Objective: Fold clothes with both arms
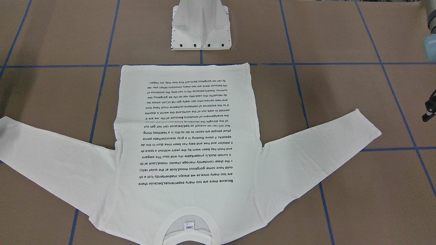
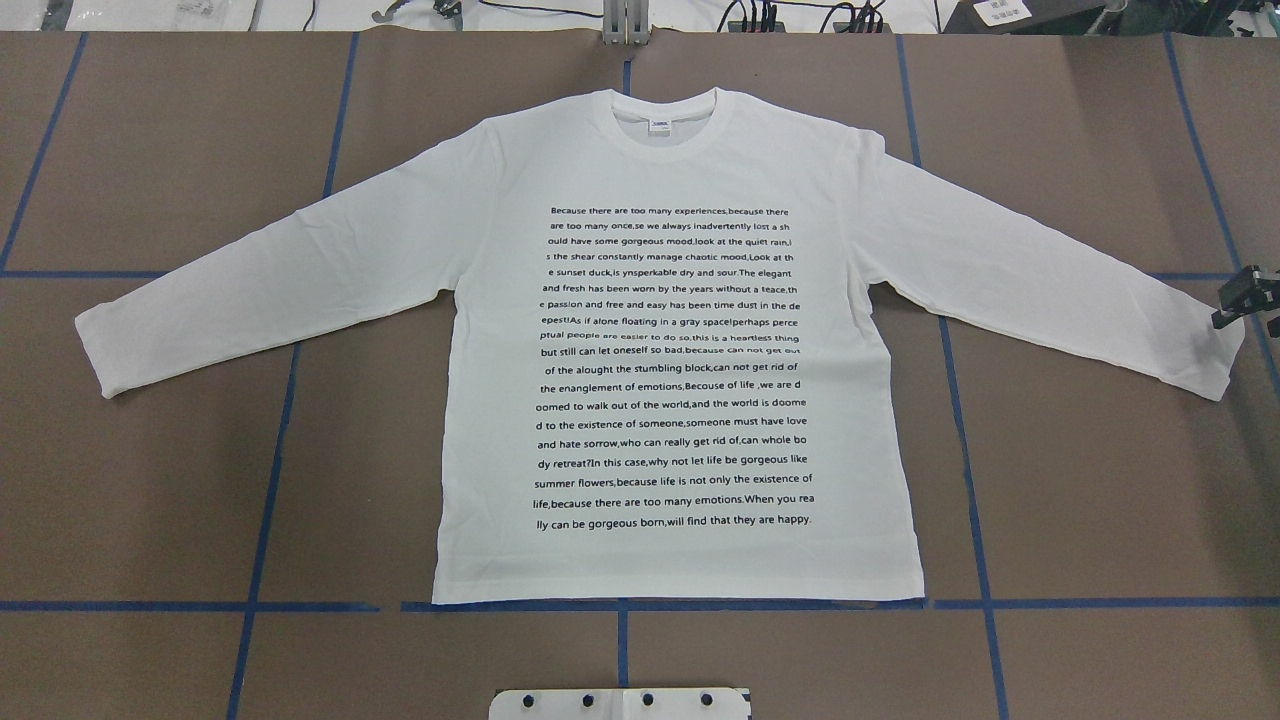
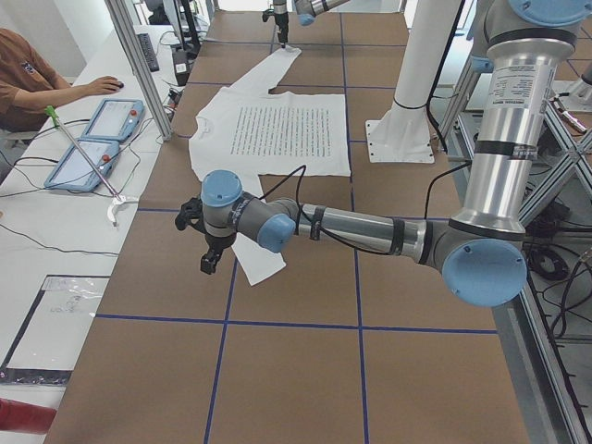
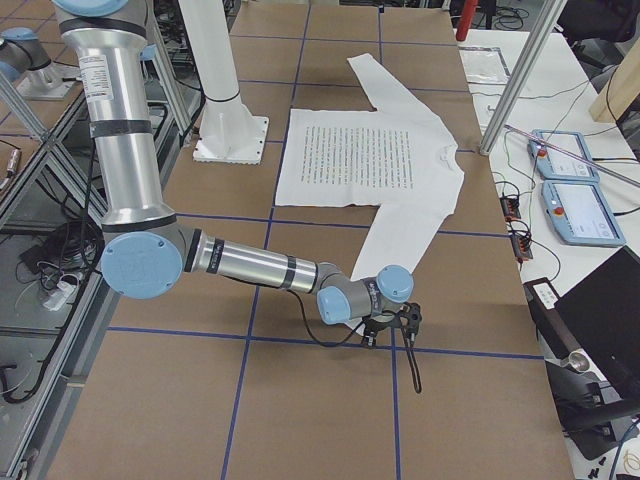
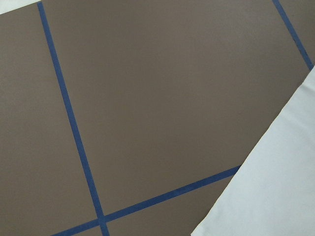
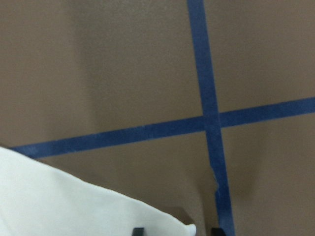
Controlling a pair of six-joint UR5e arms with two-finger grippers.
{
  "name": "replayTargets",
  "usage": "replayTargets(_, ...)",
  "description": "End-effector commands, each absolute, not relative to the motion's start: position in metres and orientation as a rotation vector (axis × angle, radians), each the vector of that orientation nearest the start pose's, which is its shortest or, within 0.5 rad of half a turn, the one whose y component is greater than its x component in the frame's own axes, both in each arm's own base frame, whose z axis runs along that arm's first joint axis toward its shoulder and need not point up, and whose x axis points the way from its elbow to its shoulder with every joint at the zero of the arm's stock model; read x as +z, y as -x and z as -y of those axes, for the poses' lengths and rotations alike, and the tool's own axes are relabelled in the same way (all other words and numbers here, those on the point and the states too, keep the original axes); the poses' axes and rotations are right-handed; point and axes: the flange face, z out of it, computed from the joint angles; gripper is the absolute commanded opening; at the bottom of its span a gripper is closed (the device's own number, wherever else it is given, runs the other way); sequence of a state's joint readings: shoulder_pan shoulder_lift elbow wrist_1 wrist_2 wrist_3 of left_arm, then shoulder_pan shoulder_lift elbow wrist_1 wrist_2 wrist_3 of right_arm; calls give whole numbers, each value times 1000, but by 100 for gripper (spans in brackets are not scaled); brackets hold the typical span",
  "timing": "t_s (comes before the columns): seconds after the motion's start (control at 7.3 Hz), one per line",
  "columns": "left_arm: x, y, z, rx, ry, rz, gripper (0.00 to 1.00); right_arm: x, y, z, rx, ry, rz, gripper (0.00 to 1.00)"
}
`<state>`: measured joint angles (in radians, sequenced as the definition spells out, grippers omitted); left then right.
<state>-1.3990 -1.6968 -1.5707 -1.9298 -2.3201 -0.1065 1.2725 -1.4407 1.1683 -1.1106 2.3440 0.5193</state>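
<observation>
Nothing is folded yet: the shirt [image 2: 680, 350] lies flat and spread, print up, on the surface [image 2: 150, 500]. The right end effector [image 2: 1242, 302] hangs fingers apart at one cuff [image 2: 1215, 370]. The left end effector [image 1: 430, 109] stands wide open and empty above the surface.

Two robot arms, left arm [image 3: 370, 231] & right arm [image 4: 250, 265]. Both are silver-grey metal tubes w/ narrow black bands. Rounded light blue caps cover the elbow & wrist joints. A thin black cable loops along each forearm. Each arm ends in a small black skeletal gripper: left gripper [image 3: 211, 257], right gripper [image 4: 395, 330].
</observation>
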Motion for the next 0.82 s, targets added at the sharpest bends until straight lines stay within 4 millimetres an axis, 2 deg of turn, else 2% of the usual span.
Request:
replayTargets(0.0,553,-32,568,242,-356,-792,100,740,101,541,136,147,785,0)
replayTargets(0.14,553,-32,568,240,-355,-792,100,735,101,542,133,142,792,0)
replayTargets(0.27,553,-32,568,240,-355,-792,100,714,104,544,115,141,865,0)
replayTargets(0.68,553,-32,567,235,-352,-794,100,629,114,557,203,103,939,0)
